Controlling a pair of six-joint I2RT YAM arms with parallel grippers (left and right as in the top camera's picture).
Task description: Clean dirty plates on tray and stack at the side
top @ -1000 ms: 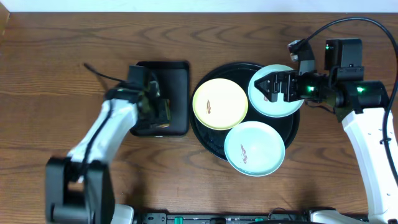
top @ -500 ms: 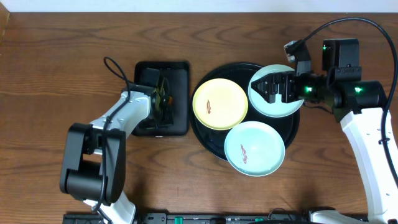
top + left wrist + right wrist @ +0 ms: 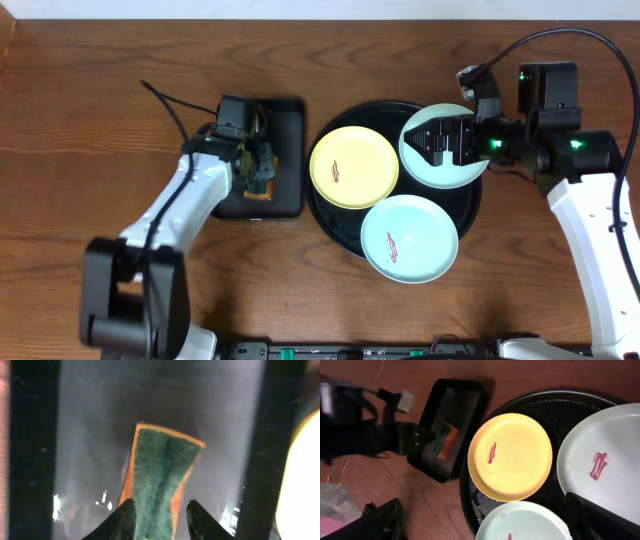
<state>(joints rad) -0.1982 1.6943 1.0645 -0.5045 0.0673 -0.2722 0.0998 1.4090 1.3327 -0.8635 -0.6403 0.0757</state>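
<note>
The round black tray holds a pale yellow plate and two mint-blue plates, one at the upper right and one at the front. Each has a small red-brown smear. My left gripper is over the small rectangular tray, part open above a green and orange sponge. The sponge also shows in the right wrist view. My right gripper is open and empty above the upper-right mint plate. The yellow plate lies left of it.
The rectangular black tray lies just left of the round tray on the brown wooden table. A crumpled clear bag with something pink lies at the table's left. Cables trail from both arms.
My left arm has swung its elbow about while its gripper stayed over the rectangular tray with the sponge. The right arm and the plates have not moved.
</note>
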